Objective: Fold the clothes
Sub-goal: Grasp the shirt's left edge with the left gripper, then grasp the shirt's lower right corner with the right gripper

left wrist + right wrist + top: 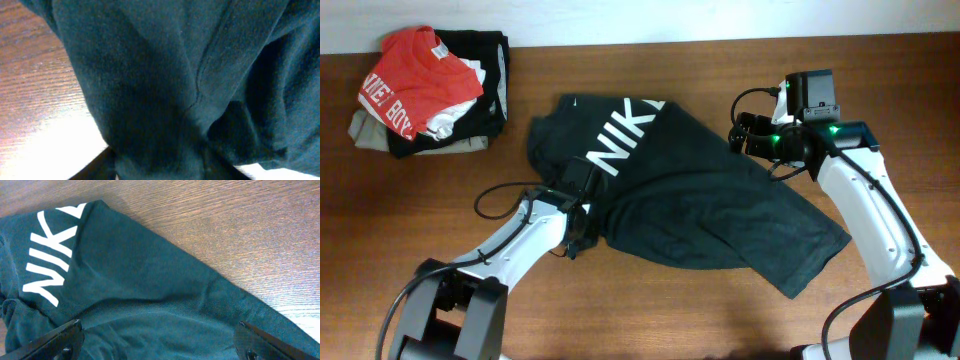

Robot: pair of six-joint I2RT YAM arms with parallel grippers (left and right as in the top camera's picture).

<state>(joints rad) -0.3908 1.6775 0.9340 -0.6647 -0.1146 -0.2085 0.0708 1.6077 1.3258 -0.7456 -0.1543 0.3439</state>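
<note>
Your T-shirt (700,210): rumpled on the surface, no tidy fold yet; right hand (745,133) wide, left hand (160,170) buried in cloth, grip unclear.

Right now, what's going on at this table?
Two robot arms are working on a dark T-shirt with white lettering, lying rumpled on the wooden table. The left pincer is at its left edge with cloth bunched between the fingers; a firm grip can't be confirmed. The right pincer hovers wide open by the upper right edge, holding nothing. A pile of other clothes sits at the far left corner.
</note>
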